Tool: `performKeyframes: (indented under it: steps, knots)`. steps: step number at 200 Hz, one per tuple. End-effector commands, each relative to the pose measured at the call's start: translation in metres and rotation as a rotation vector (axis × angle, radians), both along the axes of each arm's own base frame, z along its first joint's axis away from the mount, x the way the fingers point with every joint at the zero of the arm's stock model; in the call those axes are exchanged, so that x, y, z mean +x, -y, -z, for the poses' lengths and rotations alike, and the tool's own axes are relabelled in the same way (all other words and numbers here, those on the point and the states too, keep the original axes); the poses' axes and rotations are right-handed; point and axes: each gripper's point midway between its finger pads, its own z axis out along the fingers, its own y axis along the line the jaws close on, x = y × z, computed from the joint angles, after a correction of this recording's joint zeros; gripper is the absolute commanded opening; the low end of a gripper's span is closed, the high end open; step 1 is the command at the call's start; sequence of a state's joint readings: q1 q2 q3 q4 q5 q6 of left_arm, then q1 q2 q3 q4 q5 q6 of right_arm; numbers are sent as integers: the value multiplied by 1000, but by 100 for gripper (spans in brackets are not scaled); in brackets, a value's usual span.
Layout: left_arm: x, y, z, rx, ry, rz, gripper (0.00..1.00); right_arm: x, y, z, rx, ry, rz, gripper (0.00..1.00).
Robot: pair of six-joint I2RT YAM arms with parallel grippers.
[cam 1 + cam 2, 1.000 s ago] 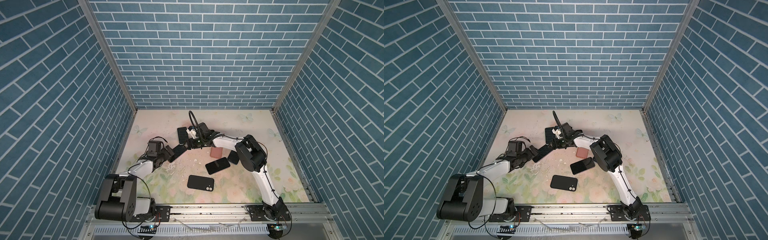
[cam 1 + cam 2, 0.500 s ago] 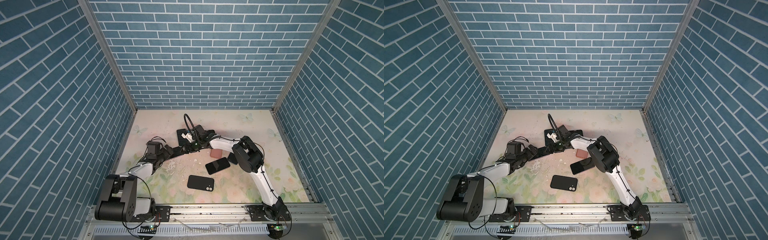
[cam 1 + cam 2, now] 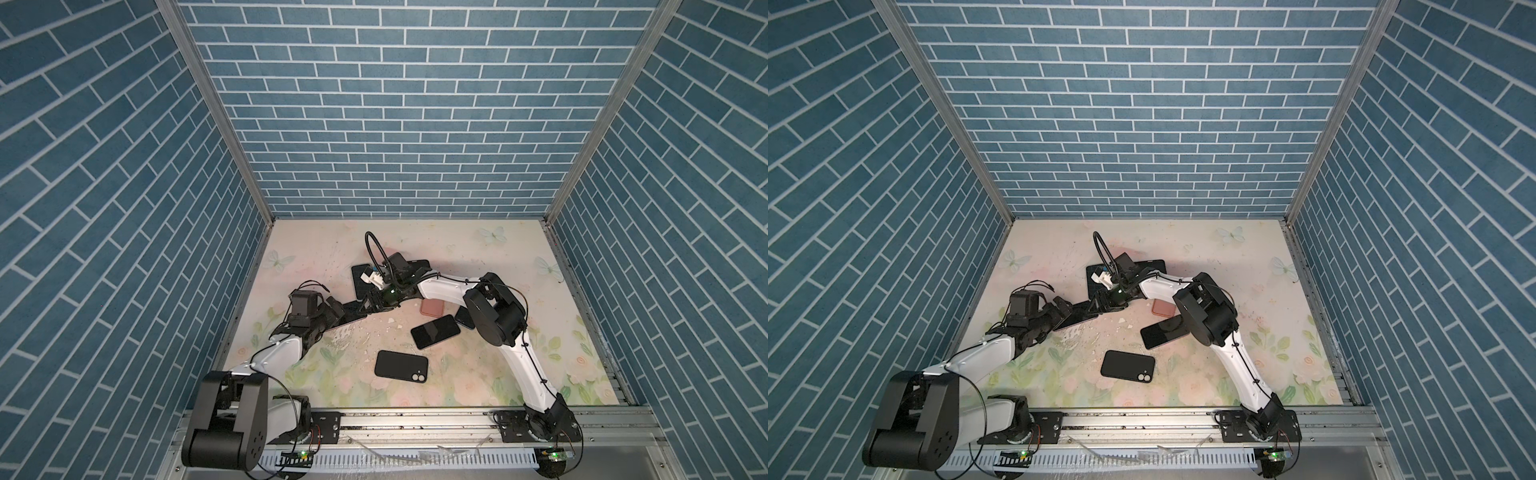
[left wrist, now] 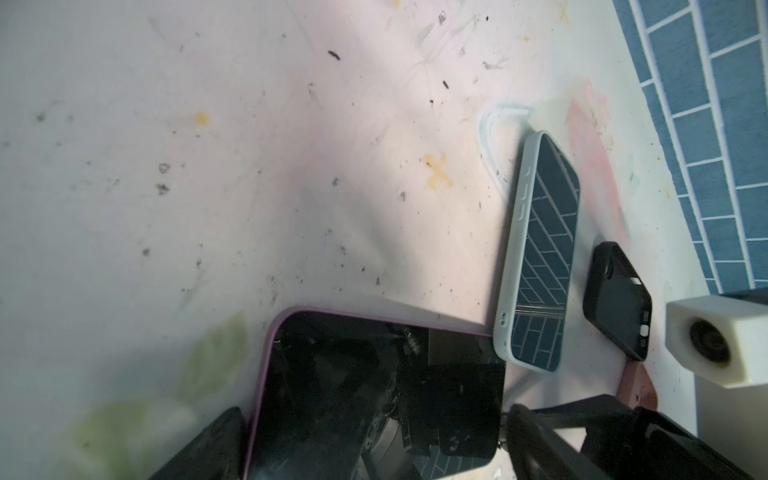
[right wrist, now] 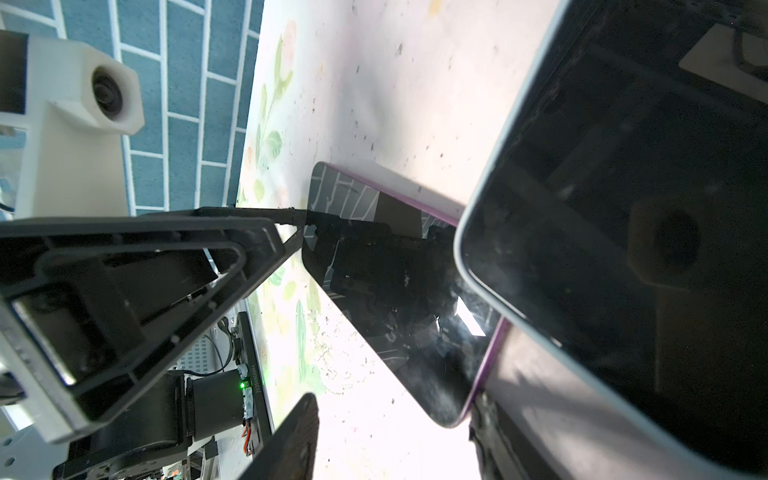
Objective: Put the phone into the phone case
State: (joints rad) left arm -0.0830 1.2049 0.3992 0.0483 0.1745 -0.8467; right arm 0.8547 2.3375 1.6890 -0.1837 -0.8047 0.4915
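Left hand stands spread astride the purple-rimmed phone, flat on the counter; right hand, parted, touches its far end. Judged rigid, slick, breakable: grip the long edges.

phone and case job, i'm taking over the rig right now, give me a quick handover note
Left gripper: spread wide, straddling the phone across its width; clamped or not, cannot tell.
Right gripper: open, at the phone's opposite end, touching the purple case rim.
Done: phone sits partly in the purple case, one long edge not yet seated.
Left: press that edge in, check hidden corners are seated, press in any that are not, then let go.
Another phone and a pink case lie loose nearby.
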Motion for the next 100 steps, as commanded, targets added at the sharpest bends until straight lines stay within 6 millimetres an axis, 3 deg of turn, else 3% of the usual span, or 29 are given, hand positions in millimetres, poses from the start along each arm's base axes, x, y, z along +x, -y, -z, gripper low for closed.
performKeyframes:
  steps: [1,100]
  knots:
    - [-16,9,9,-44,-58,27,97,-16,-4,-21,33,51,-53,60]
    - [-26,6,15,-36,-78,11,96,48,-17,-4,-15,217,134,63]
